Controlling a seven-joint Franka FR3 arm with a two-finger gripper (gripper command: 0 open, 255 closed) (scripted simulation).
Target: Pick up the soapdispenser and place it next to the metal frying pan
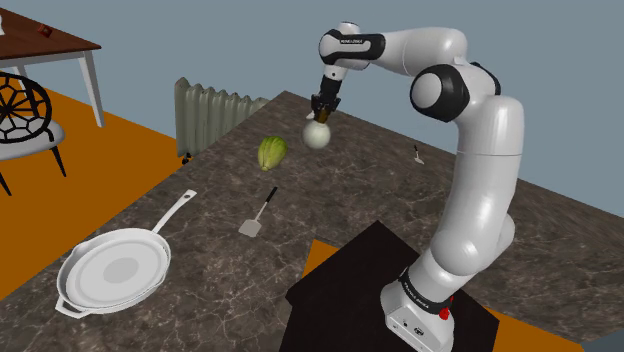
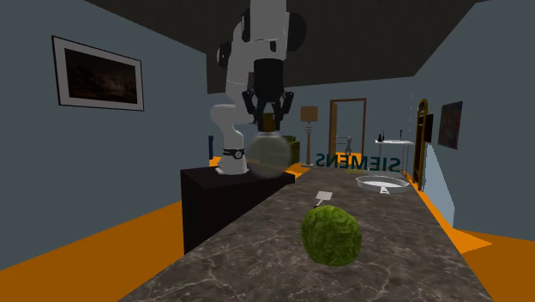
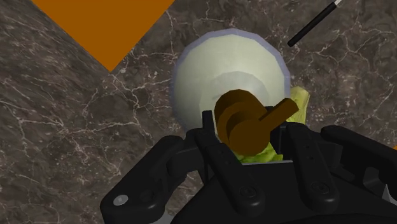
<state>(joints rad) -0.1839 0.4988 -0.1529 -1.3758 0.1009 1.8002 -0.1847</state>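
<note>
The black gripper [image 1: 323, 108] is closed on the brown pump head [image 3: 245, 118] of the soapdispenser [image 1: 317, 134], with 1 finger [image 3: 213, 137] on each side of the neck. The dispenser's pale round body hangs below the gripper and appears raised off the dark marbled counter [image 1: 330, 200], near its far edge. A green lettuce [image 1: 271, 152] lies on the counter just beside the dispenser, toward the shoulder view's left. A spatula [image 1: 256, 215] lies nearer the stand [image 1: 350, 290]. The frying pan [image 1: 112, 272] rests at the counter's near-left end, well apart from the dispenser
</note>
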